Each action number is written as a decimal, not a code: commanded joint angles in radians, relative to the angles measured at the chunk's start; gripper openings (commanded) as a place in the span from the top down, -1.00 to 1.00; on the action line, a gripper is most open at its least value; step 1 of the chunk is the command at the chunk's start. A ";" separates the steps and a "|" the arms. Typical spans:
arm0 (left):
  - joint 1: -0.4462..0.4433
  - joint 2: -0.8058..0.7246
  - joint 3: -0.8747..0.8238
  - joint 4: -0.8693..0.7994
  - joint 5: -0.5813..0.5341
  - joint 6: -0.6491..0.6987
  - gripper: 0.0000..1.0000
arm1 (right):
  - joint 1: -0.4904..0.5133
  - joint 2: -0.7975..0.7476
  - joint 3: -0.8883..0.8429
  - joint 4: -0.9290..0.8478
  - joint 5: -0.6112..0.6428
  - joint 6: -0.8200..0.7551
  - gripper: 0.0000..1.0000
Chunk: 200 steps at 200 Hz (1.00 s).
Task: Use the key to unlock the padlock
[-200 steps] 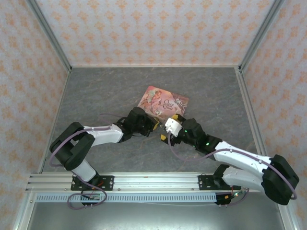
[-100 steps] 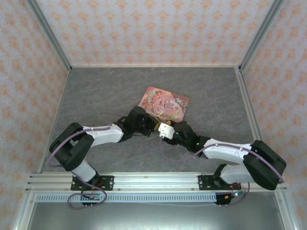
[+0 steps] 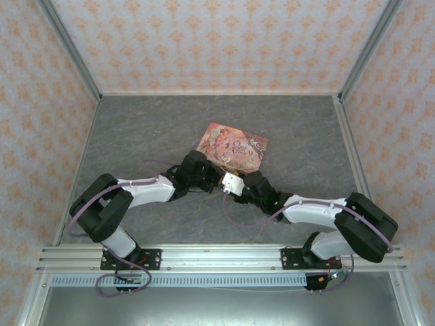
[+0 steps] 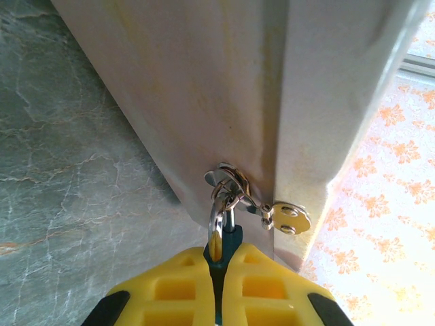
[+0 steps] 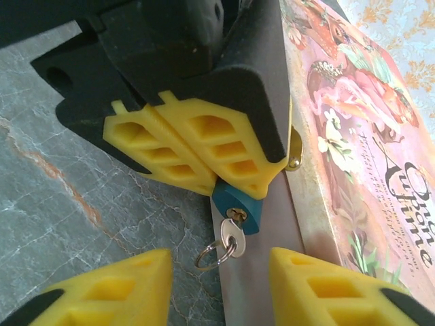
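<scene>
In the left wrist view my left gripper (image 4: 219,265) is shut on the blue-teal padlock (image 4: 228,243). The padlock's shackle (image 4: 217,207) is hooked through a metal hasp (image 4: 289,217) on the box edge. In the right wrist view the padlock (image 5: 239,204) sticks out below the left gripper's yellow fingers (image 5: 204,146). The key (image 5: 232,238) sits in its keyhole, with a ring (image 5: 209,257) hanging from it. My right gripper (image 5: 221,278) is open, its fingers either side of the key and just short of it. From above, both grippers (image 3: 216,178) (image 3: 230,183) meet beside the box.
The flat pink illustrated box (image 3: 233,146) lies on the grey marbled floor (image 3: 149,129), right behind the grippers; its side wall (image 4: 204,88) stands close in front of the left wrist camera. Patterned walls enclose the workspace.
My right arm has swung left and forward, bringing its open gripper up to the padlock held by the left gripper. The left arm has stayed put.
</scene>
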 commanded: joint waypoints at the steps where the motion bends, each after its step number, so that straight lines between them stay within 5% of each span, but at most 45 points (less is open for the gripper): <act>1: -0.006 -0.007 0.038 0.024 0.019 -0.010 1.00 | 0.008 0.016 0.028 0.036 0.015 0.007 0.27; 93: -0.006 -0.003 0.038 0.024 0.022 -0.007 1.00 | 0.008 0.033 0.039 0.064 0.011 0.022 0.55; 152: -0.006 0.002 0.039 0.024 0.026 -0.007 1.00 | 0.008 0.049 0.044 0.068 0.021 0.055 1.00; 200: -0.006 0.005 0.038 0.025 0.025 -0.009 1.00 | 0.008 0.049 0.035 0.070 0.049 0.092 1.00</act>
